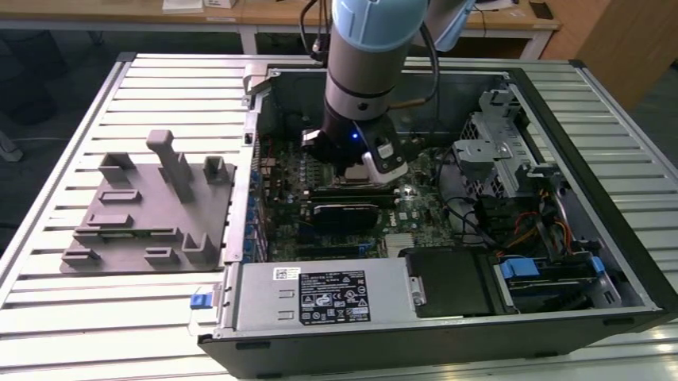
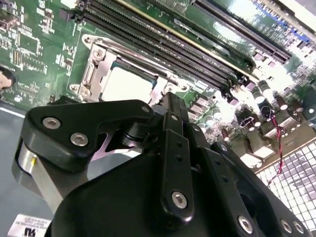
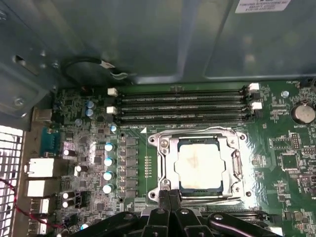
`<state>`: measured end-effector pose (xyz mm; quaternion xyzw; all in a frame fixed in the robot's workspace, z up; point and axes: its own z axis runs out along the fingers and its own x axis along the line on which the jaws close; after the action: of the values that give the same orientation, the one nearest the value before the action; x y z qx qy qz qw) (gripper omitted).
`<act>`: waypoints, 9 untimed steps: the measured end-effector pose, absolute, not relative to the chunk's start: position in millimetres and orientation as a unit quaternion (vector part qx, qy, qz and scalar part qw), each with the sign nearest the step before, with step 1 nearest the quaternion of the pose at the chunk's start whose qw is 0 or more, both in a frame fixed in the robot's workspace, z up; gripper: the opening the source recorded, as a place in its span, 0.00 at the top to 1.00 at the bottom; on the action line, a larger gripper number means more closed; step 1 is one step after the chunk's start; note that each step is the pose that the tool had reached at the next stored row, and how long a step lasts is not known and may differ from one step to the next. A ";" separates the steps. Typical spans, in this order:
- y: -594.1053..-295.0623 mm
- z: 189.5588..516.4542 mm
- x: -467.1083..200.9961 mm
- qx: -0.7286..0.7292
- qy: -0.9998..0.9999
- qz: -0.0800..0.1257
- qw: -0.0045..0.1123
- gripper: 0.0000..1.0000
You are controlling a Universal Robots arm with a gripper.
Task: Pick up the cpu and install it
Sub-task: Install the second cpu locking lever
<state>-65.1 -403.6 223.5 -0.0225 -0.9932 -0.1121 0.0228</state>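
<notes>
Inside the open computer case (image 1: 593, 238) on the bench (image 1: 63, 333), the cpu (image 3: 200, 168) lies flat in the socket frame (image 3: 236, 165) on the green motherboard (image 3: 281, 163), with the end effector (image 3: 170, 197) just beside the socket's near edge.

In both wrist views the cpu's silvery-white top sits level within the metal frame, and nothing is between the black fingers (image 2: 175, 118), which are drawn together and empty. The memory slots (image 3: 182, 106) run along the socket's far side, and the grey tray (image 1: 148, 214) with upright posts rests well apart outside the case. I judge the placing step essentially done; what remains calls for a clean, straight withdrawal that leaves the chip undisturbed.
</notes>
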 end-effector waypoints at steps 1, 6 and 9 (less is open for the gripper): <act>-402.7 223.4 -65.1 -0.023 -0.994 -0.107 0.023 0.89; -402.7 222.8 -65.2 -0.022 -0.994 -0.108 0.017 0.89; -402.6 222.7 -65.1 -0.020 -0.994 -0.112 -0.005 0.89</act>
<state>-65.1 -402.6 222.7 -0.0199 -0.9935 -0.1116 -0.0047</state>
